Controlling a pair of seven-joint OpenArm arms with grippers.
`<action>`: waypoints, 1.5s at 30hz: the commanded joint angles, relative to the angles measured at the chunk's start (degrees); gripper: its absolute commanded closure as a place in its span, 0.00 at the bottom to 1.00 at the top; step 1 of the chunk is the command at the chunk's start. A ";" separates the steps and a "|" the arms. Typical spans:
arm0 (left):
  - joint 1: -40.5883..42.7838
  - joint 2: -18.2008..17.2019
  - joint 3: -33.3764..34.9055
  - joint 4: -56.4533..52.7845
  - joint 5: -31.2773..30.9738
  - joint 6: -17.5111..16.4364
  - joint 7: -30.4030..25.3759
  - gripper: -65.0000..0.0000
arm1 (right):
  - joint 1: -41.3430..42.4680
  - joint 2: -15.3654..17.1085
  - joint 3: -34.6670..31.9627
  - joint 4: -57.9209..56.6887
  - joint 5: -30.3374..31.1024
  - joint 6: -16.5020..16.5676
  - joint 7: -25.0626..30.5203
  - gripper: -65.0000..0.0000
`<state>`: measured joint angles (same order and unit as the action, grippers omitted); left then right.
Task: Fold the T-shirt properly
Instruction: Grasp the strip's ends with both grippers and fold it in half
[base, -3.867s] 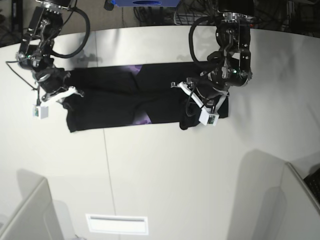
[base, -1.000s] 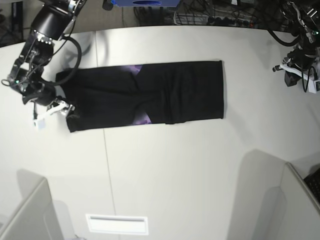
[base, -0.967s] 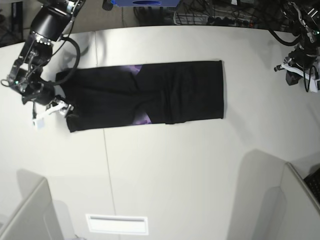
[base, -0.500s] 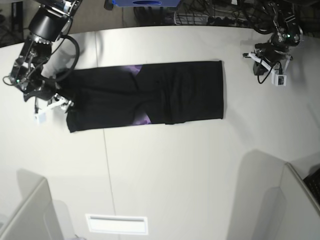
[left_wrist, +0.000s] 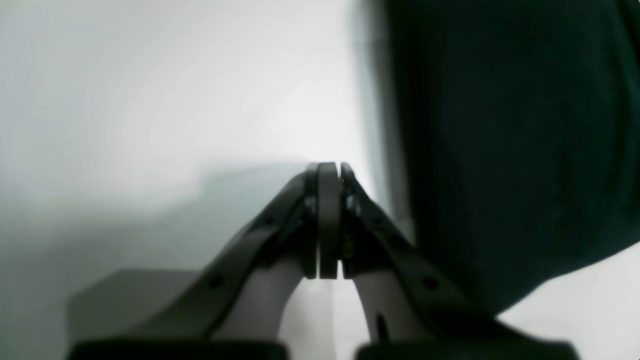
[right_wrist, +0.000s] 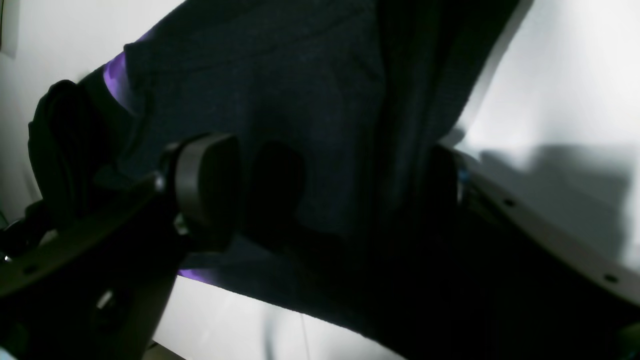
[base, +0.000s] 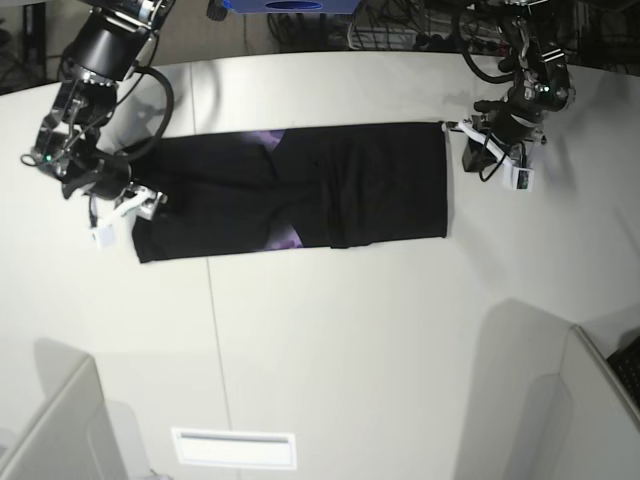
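Purple print (right_wrist: 117, 80) beside right end effector (right_wrist: 320, 180).

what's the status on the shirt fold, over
Left claw shut, empty, beside shirt edge. Right claw open over T-shirt end. Shirt a long flat strip. Nothing in the way.

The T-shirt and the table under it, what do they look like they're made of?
T-shirt: soft matte black knit cloth, probably cotton; it creases, and a fine weave shows in the right wrist view. Table: hard, smooth, pale surface with a faint sheen, likely laminate, with a thin seam.
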<state>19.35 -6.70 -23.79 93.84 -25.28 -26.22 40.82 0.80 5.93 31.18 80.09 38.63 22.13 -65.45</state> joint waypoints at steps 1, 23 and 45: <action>-0.76 0.06 -0.08 0.44 0.27 -0.20 0.11 1.00 | 0.13 0.26 -0.01 0.04 -1.05 -0.20 -0.53 0.40; -9.73 0.94 22.43 -1.49 0.27 9.03 0.11 1.00 | -2.25 1.05 -11.97 22.89 -1.23 -5.82 0.00 1.00; -9.73 -0.55 21.64 -1.14 0.18 9.03 0.11 1.00 | -6.82 -10.37 -33.77 32.74 -1.14 -16.11 2.02 1.00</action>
<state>10.02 -7.03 -2.09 91.55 -24.23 -16.69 41.76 -6.61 -4.12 -2.48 111.57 35.94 5.74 -64.51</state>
